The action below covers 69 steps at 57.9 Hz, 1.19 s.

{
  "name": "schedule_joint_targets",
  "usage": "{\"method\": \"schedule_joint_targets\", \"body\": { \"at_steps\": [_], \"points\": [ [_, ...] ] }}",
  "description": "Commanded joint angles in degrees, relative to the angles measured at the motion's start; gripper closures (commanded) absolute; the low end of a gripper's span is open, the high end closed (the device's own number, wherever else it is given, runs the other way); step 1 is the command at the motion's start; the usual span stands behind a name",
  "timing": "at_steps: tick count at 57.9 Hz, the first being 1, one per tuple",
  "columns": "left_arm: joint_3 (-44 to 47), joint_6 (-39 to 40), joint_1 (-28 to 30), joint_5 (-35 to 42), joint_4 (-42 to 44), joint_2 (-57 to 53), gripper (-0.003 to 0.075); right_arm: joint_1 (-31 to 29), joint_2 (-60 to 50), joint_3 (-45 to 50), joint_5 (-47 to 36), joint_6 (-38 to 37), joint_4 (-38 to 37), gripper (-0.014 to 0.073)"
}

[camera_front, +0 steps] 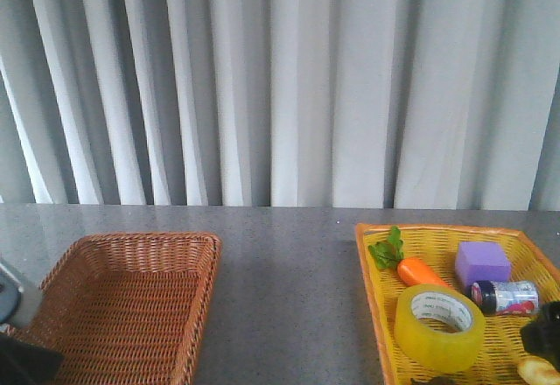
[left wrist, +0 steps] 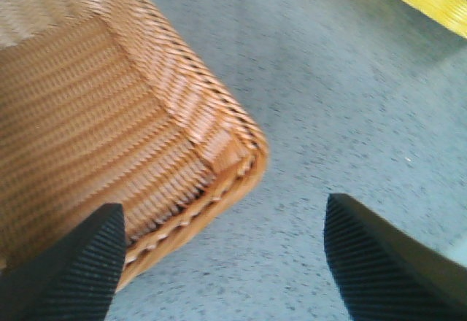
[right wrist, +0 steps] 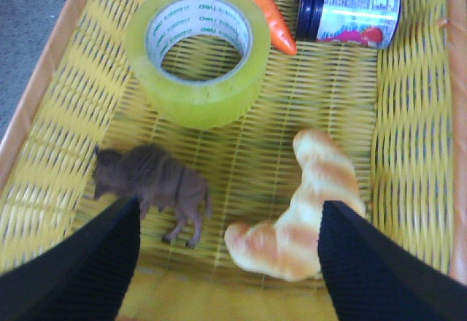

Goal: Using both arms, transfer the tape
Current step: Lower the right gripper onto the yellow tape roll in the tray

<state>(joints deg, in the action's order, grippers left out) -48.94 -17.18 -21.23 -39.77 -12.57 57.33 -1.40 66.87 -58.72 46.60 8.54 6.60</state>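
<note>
The tape [camera_front: 439, 326] is a wide yellow roll with a white printed core. It lies flat in the yellow tray [camera_front: 376, 289] at the front right, and shows in the right wrist view [right wrist: 198, 49] too. My right gripper [right wrist: 228, 222] is open and empty, above the tray's near end, short of the tape, over a brown toy animal [right wrist: 149, 184] and a croissant [right wrist: 306, 208]. Only part of the right arm [camera_front: 544, 332] shows in the front view. My left gripper [left wrist: 222, 222] is open and empty, over the table by the corner of the brown basket [left wrist: 109, 117].
The brown wicker basket [camera_front: 131, 302] stands at the front left. The tray also holds a carrot [camera_front: 418, 269], a purple block [camera_front: 482, 262] and a small jar [camera_front: 506, 297] lying on its side. A grey curtain hangs behind the table.
</note>
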Motion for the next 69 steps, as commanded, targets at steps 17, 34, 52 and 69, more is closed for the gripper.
{"method": "schedule_joint_targets", "body": {
  "at_steps": [17,34,52,69],
  "points": [
    [-1.99,-0.55,-2.37,5.37,-1.25,1.8,0.0185,-0.3,20.88,-21.65,10.27,-0.26,-0.42,0.0106],
    [-1.99,-0.55,-2.37,5.51,-1.25,1.8,0.0185,-0.3,34.76,-32.44,13.71,-3.05,-0.77,0.011],
    [-1.99,-0.55,-2.37,5.51,-1.25,1.8,0.0185,-0.3,44.57,-40.72,14.35,-6.74,-1.67,0.021],
    [-1.99,-0.55,-2.37,5.51,-1.25,1.8,0.0185,-0.3,46.81,-42.78,16.21,-7.45,-1.41,0.0433]
  ]
}}
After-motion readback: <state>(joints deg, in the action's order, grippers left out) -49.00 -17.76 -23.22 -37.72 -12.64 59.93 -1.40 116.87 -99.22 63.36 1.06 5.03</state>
